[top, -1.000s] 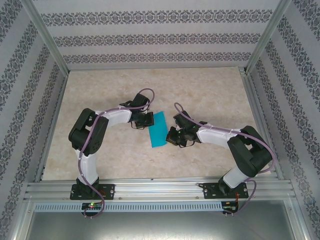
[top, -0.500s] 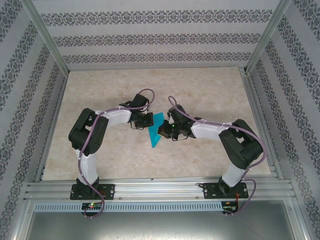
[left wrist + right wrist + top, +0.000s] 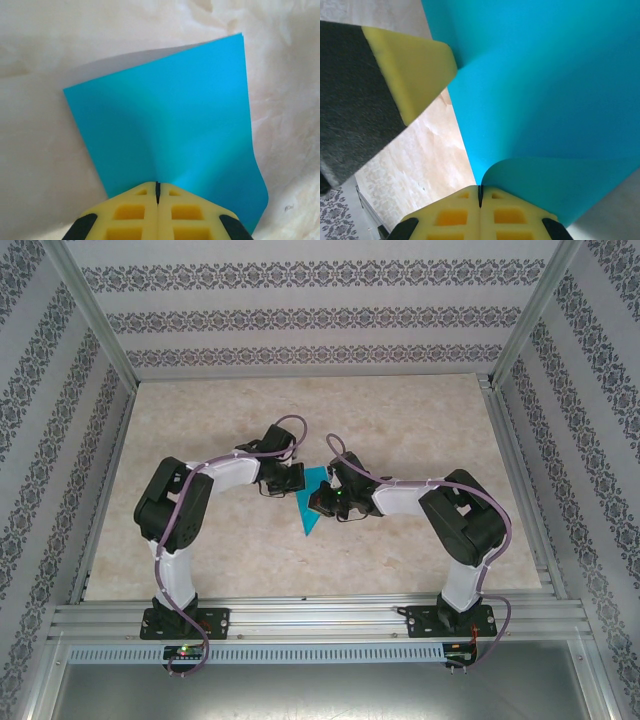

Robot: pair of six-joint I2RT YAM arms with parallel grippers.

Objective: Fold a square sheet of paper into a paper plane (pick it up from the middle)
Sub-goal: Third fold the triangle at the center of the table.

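The square sheet of paper (image 3: pixel 309 514) is teal-blue and lies mid-table, partly lifted and bent between both arms. My left gripper (image 3: pixel 297 480) is shut on its left edge. In the left wrist view the sheet (image 3: pixel 175 115) fans out from the closed left gripper (image 3: pixel 157 185) with a soft ridge. My right gripper (image 3: pixel 319 502) is shut on the opposite edge. In the right wrist view that edge of the sheet (image 3: pixel 545 75) curls over at the closed right gripper (image 3: pixel 480 191), and a left finger (image 3: pixel 415 70) touches the sheet's far side. No paper plane is in view.
A pale marbled tabletop (image 3: pixel 420 430) is ringed by an aluminium frame (image 3: pixel 310 615) and patterned walls. Both arms bend inward and meet at the middle, their wrists close together.
My right gripper has swung left toward the left gripper, carrying its edge of the sheet over the rest. The visible paper has narrowed to a wedge. The left gripper has stayed put.
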